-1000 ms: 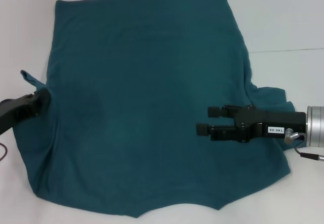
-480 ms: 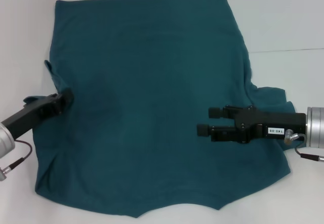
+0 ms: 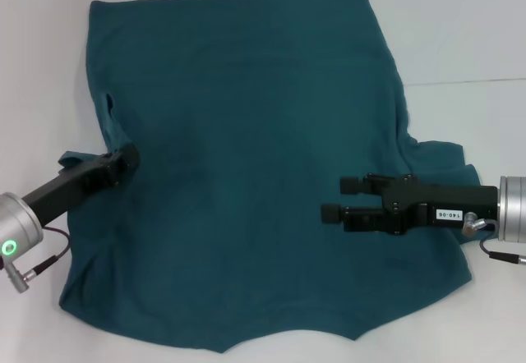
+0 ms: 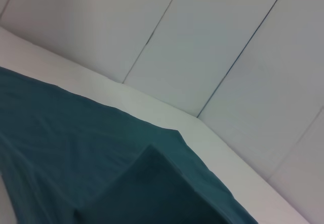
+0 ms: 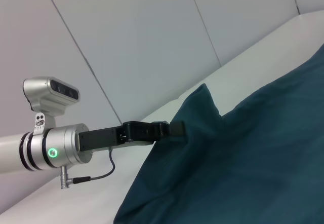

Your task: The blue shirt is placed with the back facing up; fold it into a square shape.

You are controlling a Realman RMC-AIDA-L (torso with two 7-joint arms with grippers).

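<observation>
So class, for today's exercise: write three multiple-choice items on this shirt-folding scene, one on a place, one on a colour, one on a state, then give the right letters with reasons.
1. Where is the left gripper?
A. At the shirt's left side
B. Off the table
C. At the shirt's far edge

2. What colour is the shirt?
A. Red
B. Dark teal-blue
C. Yellow

3. In what state is the right gripper?
A. Shut on the shirt
B. Not in view
C. Open, above the shirt

Answers:
1 A: the left gripper sits at the left side of the blue shirt, shut on a raised fold of it, as the right wrist view also shows.
2 B: the fabric is plain dark teal-blue on the white table.
3 C: the right gripper has its fingers apart over the shirt's right part, with no cloth between them.
</observation>
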